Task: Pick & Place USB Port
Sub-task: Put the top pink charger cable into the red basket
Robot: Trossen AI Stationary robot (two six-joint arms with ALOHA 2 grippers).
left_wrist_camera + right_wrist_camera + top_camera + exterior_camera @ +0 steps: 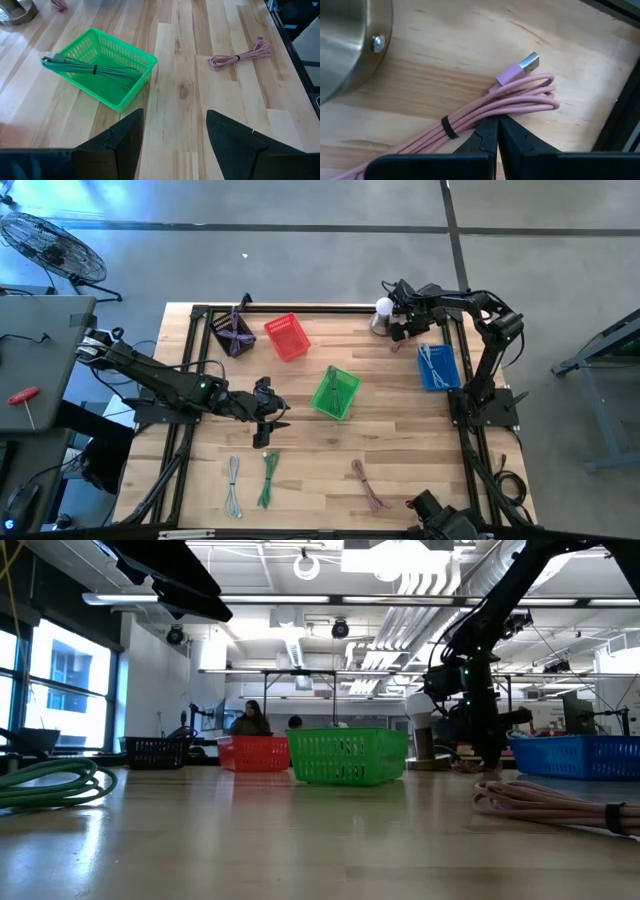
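A coiled pink USB cable (485, 107) lies on the wooden table at its far right. Its silver plug (530, 62) points away from a metal lamp base (345, 45). My right gripper (497, 122) points down at this coil and is shut at its looped end; in the high view the gripper (403, 332) stands beside the lamp. My left gripper (175, 145) hangs open over the table's middle (266, 420), holding nothing. It faces the green basket (100, 70), which holds a green cable, and a second pink cable (240, 56). My right gripper comes from above, pointing down, and its fingertips (487, 132) meet on the near strands of the coil (492, 114), just short of the looped end and beyond the black tie. The tips hide which strands lie between them. The coil lies flat on the table.
Black (232, 332), red (287, 337), green (335, 392) and blue (437, 366) baskets stand across the far half. Loose grey (233, 485), green (268, 478) and pink (368, 483) cables lie near the front edge. A black frame (300, 308) rims the table.
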